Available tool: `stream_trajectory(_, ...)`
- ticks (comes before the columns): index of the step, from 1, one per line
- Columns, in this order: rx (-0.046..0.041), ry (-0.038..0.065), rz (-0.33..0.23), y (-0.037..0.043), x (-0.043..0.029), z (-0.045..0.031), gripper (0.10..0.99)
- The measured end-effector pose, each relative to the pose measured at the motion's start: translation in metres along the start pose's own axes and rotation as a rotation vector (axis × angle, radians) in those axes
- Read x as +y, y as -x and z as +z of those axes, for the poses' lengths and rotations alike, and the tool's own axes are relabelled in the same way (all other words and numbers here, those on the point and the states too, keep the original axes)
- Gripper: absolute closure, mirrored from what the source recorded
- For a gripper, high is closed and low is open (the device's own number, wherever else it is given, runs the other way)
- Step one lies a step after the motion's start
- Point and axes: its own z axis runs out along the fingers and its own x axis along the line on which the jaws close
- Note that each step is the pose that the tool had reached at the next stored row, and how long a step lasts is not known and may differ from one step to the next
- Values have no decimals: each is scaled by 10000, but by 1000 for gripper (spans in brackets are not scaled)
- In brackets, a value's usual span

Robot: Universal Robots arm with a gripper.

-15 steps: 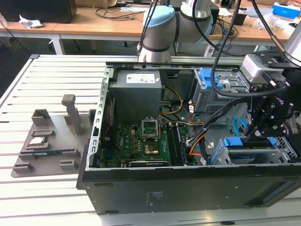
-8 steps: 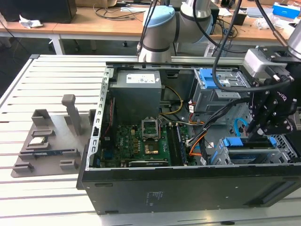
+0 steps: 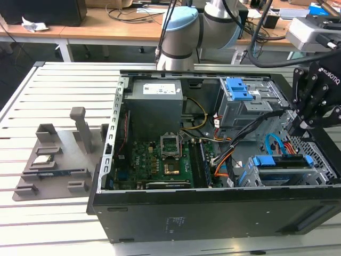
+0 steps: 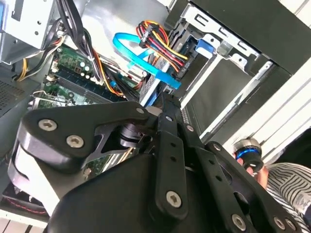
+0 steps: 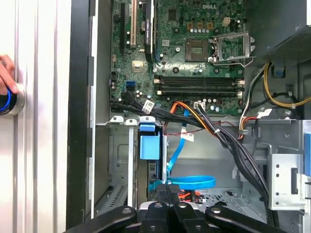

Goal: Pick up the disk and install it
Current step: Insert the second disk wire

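The disk (image 3: 279, 161) stands on edge in the lower drive bay at the front right corner of the open computer case (image 3: 213, 205), its blue carrier frame showing along the top. In the first wrist view its blue tab (image 5: 149, 145) sits inside the metal bay. My black gripper (image 3: 298, 127) hangs just above the disk's rear end, near the light blue data cable (image 5: 194, 182). In both wrist views the gripper (image 5: 168, 190) (image 4: 167, 104) has its fingers pressed together, and I see nothing held between them.
The case lies on a slatted white table. Inside it are a grey power-supply box (image 3: 157, 104), a green motherboard (image 3: 160, 160), cable bundles (image 5: 228, 141) and an upper bay with a blue carrier (image 3: 238, 89). A grey parts fixture (image 3: 53, 160) lies to the exterior view's left. A hand (image 5: 4, 77) rests on a blue-ringed button (image 5: 8, 101).
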Motion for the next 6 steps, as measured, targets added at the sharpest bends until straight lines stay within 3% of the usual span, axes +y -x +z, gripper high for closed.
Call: stream_trajectory(6, 1, 0, 0, 0, 0, -5, 980)
